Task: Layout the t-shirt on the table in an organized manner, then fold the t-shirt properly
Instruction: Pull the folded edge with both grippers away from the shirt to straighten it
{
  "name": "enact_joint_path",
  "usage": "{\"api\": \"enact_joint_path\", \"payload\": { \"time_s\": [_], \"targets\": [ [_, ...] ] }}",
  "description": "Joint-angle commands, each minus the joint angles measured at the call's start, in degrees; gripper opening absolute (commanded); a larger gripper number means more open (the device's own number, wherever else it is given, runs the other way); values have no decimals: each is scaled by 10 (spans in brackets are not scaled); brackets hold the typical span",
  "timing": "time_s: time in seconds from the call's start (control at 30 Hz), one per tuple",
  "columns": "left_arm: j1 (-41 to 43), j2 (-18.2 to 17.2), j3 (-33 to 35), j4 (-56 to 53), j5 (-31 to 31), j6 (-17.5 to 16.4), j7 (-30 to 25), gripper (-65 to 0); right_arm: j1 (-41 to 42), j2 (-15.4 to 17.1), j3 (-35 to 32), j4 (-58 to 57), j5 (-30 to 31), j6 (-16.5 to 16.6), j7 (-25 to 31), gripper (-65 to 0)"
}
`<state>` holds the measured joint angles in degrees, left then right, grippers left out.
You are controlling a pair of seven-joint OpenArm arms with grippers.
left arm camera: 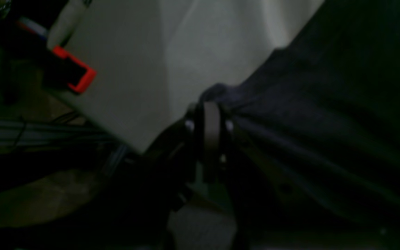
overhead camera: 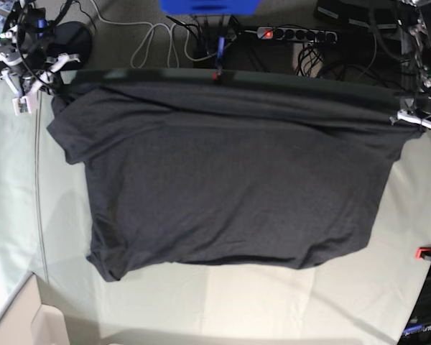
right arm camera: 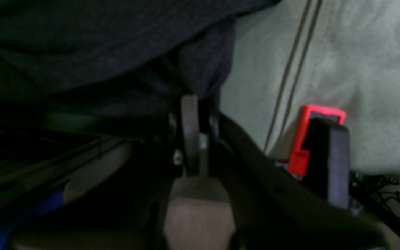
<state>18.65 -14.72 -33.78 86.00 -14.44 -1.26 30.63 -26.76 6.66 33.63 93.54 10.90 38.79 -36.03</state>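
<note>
Stretching along the pale grey-green cloth table's [overhead camera: 287,302] far edge, the charcoal fabric t-shirt [overhead camera: 230,187] hung between your left gripper [left arm camera: 209,116] and right gripper [right arm camera: 194,104], each clenched on a corner.

You had one t-shirt [overhead camera: 230,180], one table [overhead camera: 273,302], two grippers, left [left arm camera: 209,119], right [right arm camera: 194,114], two red clamps [overhead camera: 425,253].

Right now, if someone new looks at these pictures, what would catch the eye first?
The large charcoal-black fabric t-shirt dominates, spread plain side up across the pale grey-green cloth-covered table, its top edge stretched along the far side. The right gripper and the left gripper each pinch a top corner of it with shut fingers. A small red clamp stands out at the base view's right table edge.
</note>
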Motion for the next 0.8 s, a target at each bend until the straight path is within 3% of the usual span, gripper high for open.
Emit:
{"api": "enact_joint_path", "payload": {
  "time_s": [0.0,0.3,0.47,0.77],
  "targets": [
    [0,-11,-5,11,6,9,-19,-650,-4,10,9,11,0,12,8,-650],
    [-13,-4,-6,56,12,9,-17,-650,25,6,11,177,0,12,1,-650],
    [-16,-14,-6,51,10,9,-17,-650,40,7,10,170,-51,12,-55,-650],
    [-14,-14,-5,50,12,9,-17,-649,1,-4,11,139,-56,12,-13,-650]
  ]
}}
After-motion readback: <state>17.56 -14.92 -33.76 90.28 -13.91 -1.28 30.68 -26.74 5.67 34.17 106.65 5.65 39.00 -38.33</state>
